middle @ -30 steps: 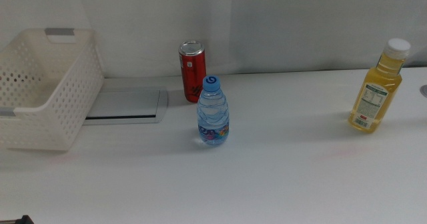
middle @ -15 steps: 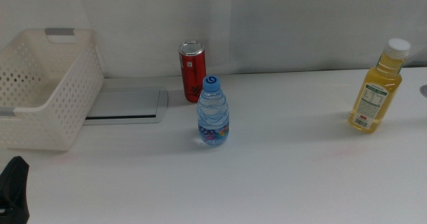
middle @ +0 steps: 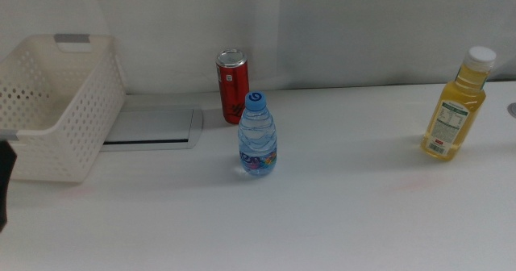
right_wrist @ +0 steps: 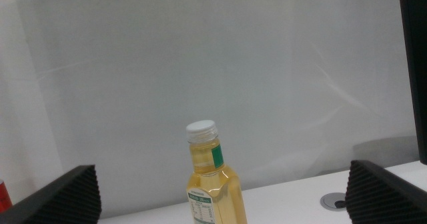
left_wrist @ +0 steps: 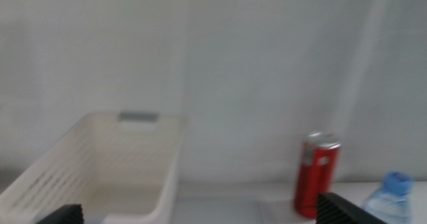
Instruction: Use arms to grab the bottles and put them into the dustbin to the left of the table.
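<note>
Three drinks upright on white table [middle: 347, 214], pale wall behind; both claws spread wide, grasping nothing.

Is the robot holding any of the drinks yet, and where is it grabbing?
Nothing is held. Both claws are open with only air between them. The water bottle, red can and juice bottle stand alone on the table.

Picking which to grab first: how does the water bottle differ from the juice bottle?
The water bottle is shorter, clear, with a blue cap; the juice bottle is taller, yellow, with a white cap. The water bottle stands mid-table just in front of the red can, nearer the dustbin; the juice bottle stands alone at the far right. Both are upright, capped and untouched.
</note>
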